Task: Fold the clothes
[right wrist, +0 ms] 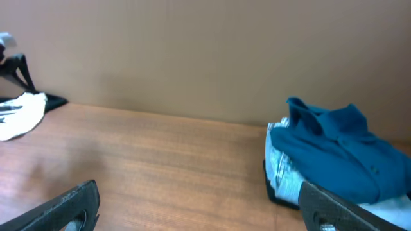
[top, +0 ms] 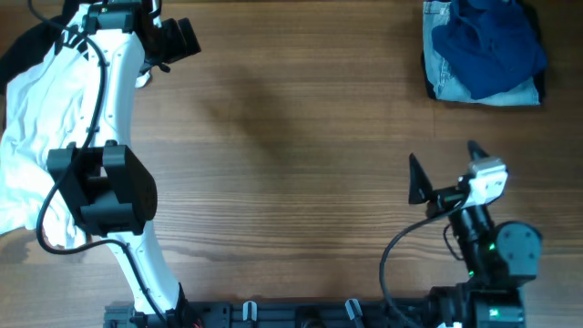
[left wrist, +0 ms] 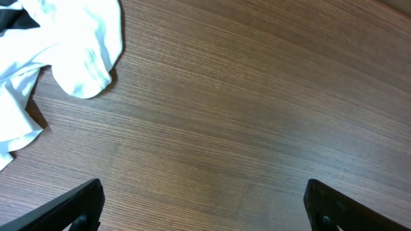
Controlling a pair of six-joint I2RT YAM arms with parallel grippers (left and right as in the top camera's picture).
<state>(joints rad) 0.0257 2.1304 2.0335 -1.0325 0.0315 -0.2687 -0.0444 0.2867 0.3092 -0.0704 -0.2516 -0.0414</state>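
Observation:
A white top with black stripes [top: 32, 118] lies crumpled at the table's left edge, partly under my left arm; it also shows in the left wrist view [left wrist: 70, 45]. A black piece [top: 23, 46] lies under its far end. At the far right a dark-blue shirt [top: 487, 41] sits on folded light-blue denim jeans [top: 446, 77], also seen in the right wrist view: the shirt [right wrist: 340, 157], the jeans [right wrist: 286, 170]. My left gripper [top: 178, 41] is open and empty over bare wood by the white top. My right gripper [top: 444, 164] is open and empty, well short of the pile.
The wooden table [top: 291, 137] spans the view. A black layer [right wrist: 273, 189] lies under the jeans pile. The arm bases stand along the near edge [top: 301, 314].

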